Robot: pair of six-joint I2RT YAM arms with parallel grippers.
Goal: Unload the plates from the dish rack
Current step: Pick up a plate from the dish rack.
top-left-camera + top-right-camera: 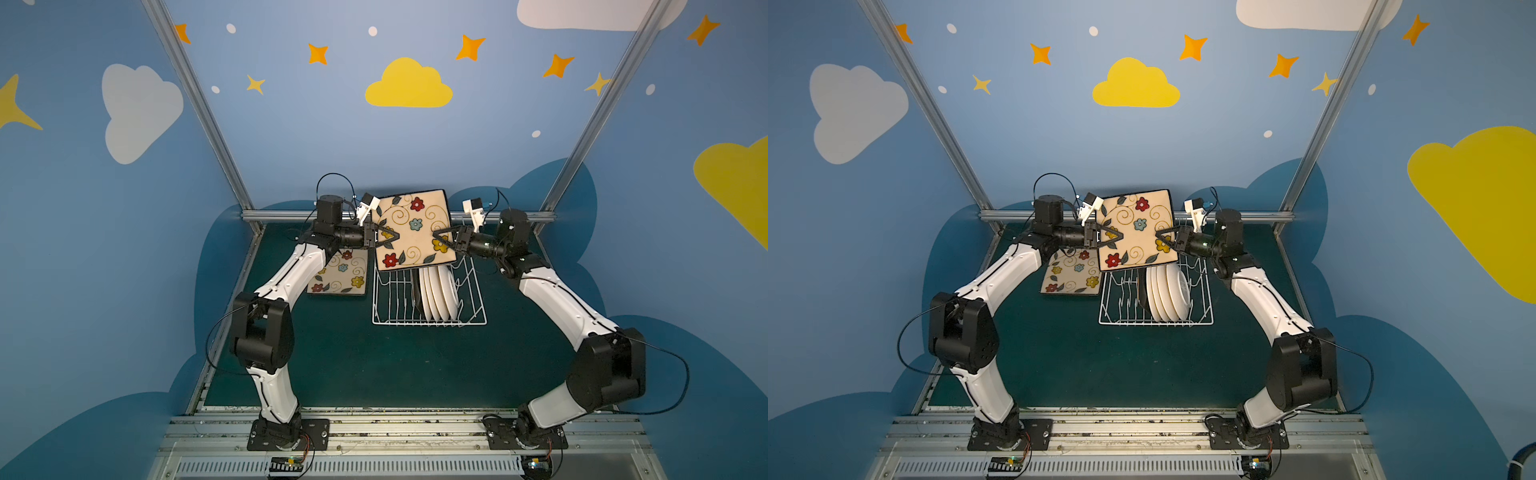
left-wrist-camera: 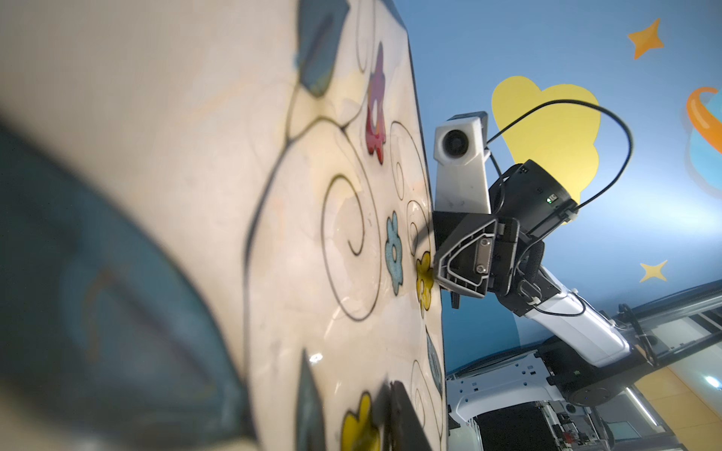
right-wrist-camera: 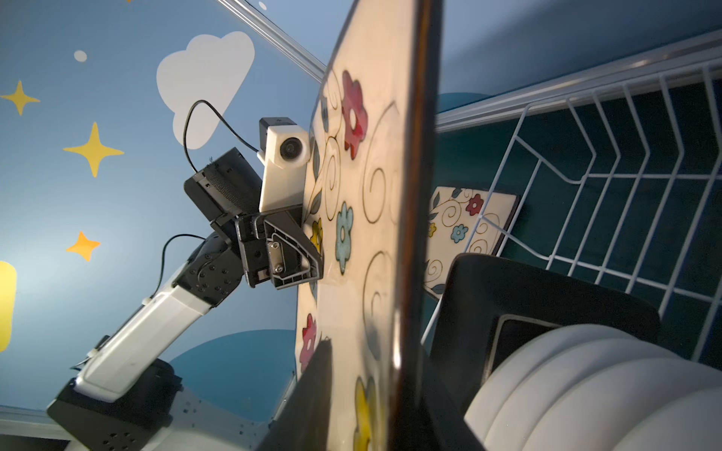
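Note:
A cream flowered plate (image 1: pixel 411 228) hangs tilted above the back of the dish rack (image 1: pixel 428 323), between both arms. My left gripper (image 1: pixel 397 237) is shut on its left edge; one finger (image 2: pixel 406 418) lies on the flowered face. My right gripper (image 1: pixel 434 239) straddles the right edge, its jaws open, with a strip of face showing beside the finger (image 3: pixel 312 390). Several round white plates (image 1: pixel 438 295) stand on edge in the rack, next to a dark square plate (image 3: pixel 547 296).
A second flowered plate (image 1: pixel 340 274) lies flat on the green mat (image 1: pixel 332 365), left of the rack and under my left forearm. The metal frame rail (image 1: pixel 282 216) runs just behind both grippers.

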